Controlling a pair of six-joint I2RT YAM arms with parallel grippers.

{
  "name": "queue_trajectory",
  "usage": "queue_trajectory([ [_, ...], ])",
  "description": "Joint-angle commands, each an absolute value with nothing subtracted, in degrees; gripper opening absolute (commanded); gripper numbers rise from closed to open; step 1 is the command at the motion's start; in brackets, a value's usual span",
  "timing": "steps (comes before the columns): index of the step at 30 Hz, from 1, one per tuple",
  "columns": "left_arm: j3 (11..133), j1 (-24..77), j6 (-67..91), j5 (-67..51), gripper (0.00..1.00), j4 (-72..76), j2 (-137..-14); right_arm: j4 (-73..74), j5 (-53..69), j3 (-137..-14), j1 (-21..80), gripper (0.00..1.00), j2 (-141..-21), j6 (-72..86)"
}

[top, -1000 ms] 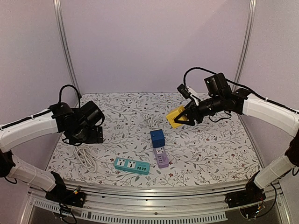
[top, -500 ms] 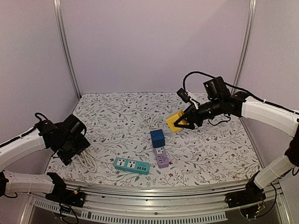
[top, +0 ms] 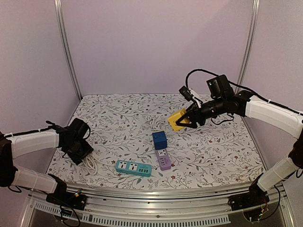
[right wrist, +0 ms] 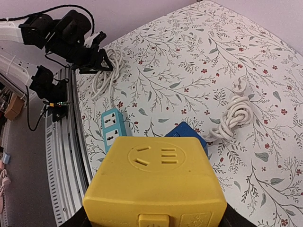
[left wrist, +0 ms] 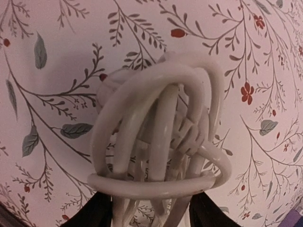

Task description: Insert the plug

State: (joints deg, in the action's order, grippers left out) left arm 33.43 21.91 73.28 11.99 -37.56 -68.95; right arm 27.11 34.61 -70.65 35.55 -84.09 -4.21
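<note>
Right gripper (top: pixel 188 119) pinches the yellow plastic socket cube (right wrist: pixel 156 184) aloft. Left gripper (top: pixel 85 155) straddles the white coiled plug cable (left wrist: pixel 156 137) on the floral tablecloth (top: pixel 123 113); can't tell if it's squeezing. Grasping step. Next: secure the plug, lift.

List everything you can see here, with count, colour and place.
yellow socket cube: 1, yellow, held above the table's far right
blue socket cube: 1, blue, table centre
purple power strip: 1, purple, just nearer than the blue socket cube
teal power strip: 1, teal, near edge, left of the purple power strip
left cable coil: 1, white, near left
far cable coil: 1, white, with a plug, beyond the blue socket cube
tablecloth: 1, white with a floral print, covers the table
left gripper: 1, black, low at the left cable coil, a finger on each side; grip unclear
right gripper: 1, black, shut on the yellow socket cube
</note>
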Motion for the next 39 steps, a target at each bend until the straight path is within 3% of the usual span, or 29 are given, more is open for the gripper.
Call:
queue_trajectory([
  [1,38.8,19.1,61.8,11.0,0.47,-32.9,-73.4,28.0,33.8,-73.4,35.3,0.0,-84.4,-5.0],
  [8,56.3,18.4,41.2,11.4,0.25,-36.1,-87.8,33.4,31.0,-77.9,39.1,0.0,-87.1,-11.7],
  [17,78.0,19.6,29.8,10.3,0.23,-38.5,-106.8,38.4,25.4,-88.5,44.6,0.0,-97.7,-21.4],
  [26,96.2,25.9,32.2,6.5,0.22,-40.7,-120.4,39.7,23.0,-93.5,47.5,0.0,-104.0,-21.3],
  [29,101.4,27.6,34.2,7.5,0.3,-43.5,-122.5,40.7,22.2,-93.2,47.5,0.0,-103.9,-20.7],
  [34,102.6,27.6,35.1,10.6,0.61,-45.8,-119.4,40.4,21.7,-91.2,47.5,0.0,-102.4,-20.6],
  [39,101.4,27.8,36.1,10.5,0.81,-52.4,-114.7,40.2,22.1,-90.8,47.5,0.0,-102.5,-21.1],
])
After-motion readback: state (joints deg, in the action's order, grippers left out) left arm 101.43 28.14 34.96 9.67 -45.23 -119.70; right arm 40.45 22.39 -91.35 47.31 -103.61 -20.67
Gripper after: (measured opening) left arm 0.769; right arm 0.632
